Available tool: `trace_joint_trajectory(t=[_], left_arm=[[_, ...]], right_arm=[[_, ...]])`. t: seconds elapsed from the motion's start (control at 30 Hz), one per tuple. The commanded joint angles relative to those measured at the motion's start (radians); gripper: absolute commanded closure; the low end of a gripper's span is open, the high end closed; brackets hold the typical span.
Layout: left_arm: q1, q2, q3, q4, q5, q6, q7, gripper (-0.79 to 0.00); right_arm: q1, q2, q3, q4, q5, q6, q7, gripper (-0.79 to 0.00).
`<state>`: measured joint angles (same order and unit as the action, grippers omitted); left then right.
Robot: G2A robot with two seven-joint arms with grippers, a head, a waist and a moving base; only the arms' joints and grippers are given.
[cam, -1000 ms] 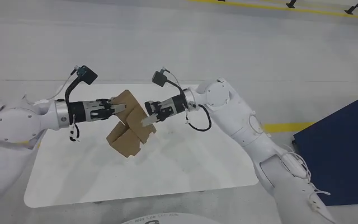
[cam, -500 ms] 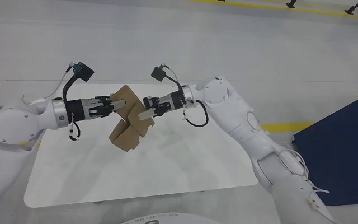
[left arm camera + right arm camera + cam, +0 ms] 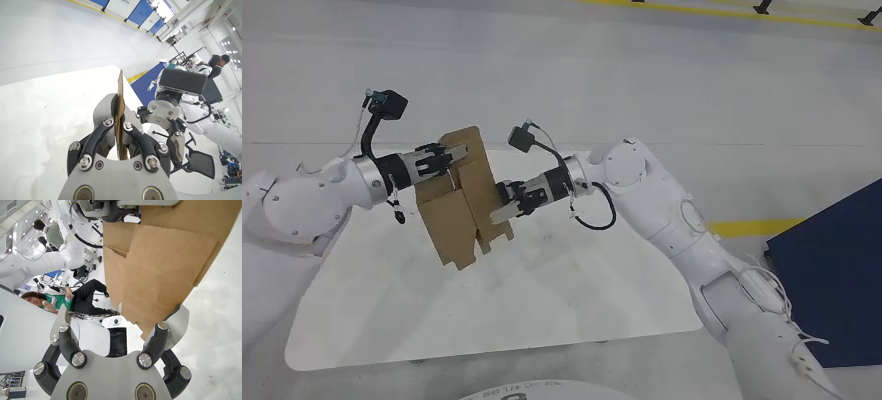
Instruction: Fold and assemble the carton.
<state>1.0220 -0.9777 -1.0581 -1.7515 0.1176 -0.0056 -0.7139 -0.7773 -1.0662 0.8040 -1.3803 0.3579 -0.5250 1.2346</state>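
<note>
Carton (image 3: 464, 200): matt brown corrugated cardboard, edges rough and frayed. Table (image 3: 542, 290): smooth white surface, faint sheen. Left gripper (image 3: 119, 107): brushed metal plates, black plastic links.

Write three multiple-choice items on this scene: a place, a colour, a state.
1. Where is the brown cardboard carton?
A. In the left gripper, above the rounded table.
B. Flat on the floor.
C. Inside a bin.
2. The table's top is:
A. black.
B. white.
C. green.
3. The right gripper is:
A. shut on the carton.
B. shut on nothing.
C. open.
Answers: 1 A, cardboard is pinched between its fingers; 2 B, its surface is white; 3 C, its fingers stand apart beside the carton.
</note>
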Motion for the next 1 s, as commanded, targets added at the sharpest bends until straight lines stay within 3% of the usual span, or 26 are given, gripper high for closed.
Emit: trace_joint_trajectory(t=[0.0,0.1,0.3,0.43,0.57,0.7,0.8,0.97], left_arm=[[-0.006,-0.006,0.018,0.009,-0.010,0.003,0.006,0.000],[-0.006,-0.012,0.006,0.033,-0.115,-0.024,-0.011,0.000],[0.027,0.001,-0.098,0.093,-0.235,-0.101,-0.067,0.000],[0.068,0.016,-0.163,0.087,-0.078,-0.088,0.027,0.000],[0.118,0.019,-0.171,0.033,0.084,-0.042,0.139,0.000],[0.140,0.018,-0.188,0.018,-0.003,-0.082,0.112,0.000],[0.143,0.016,-0.220,0.031,-0.168,-0.119,0.058,0.000],[0.129,0.015,-0.299,0.083,-0.450,-0.135,-0.022,0.000]], right_arm=[[-0.001,-0.001,0.001,0.000,0.003,0.001,0.000,-0.785],[-0.003,-0.001,0.013,0.005,0.009,-0.007,-0.017,-0.785],[-0.017,0.005,0.071,0.021,0.008,-0.021,-0.116,-0.785],[-0.025,0.008,0.089,0.020,0.039,-0.022,-0.111,-0.785],[-0.025,0.008,0.089,0.020,0.039,-0.022,-0.111,-0.785],[-0.030,0.008,0.087,0.018,0.008,-0.008,-0.132,-0.785],[-0.039,0.004,0.054,-0.023,-0.091,0.026,-0.143,-0.785],[-0.046,-0.002,0.031,-0.048,-0.109,0.025,-0.131,-0.785]])
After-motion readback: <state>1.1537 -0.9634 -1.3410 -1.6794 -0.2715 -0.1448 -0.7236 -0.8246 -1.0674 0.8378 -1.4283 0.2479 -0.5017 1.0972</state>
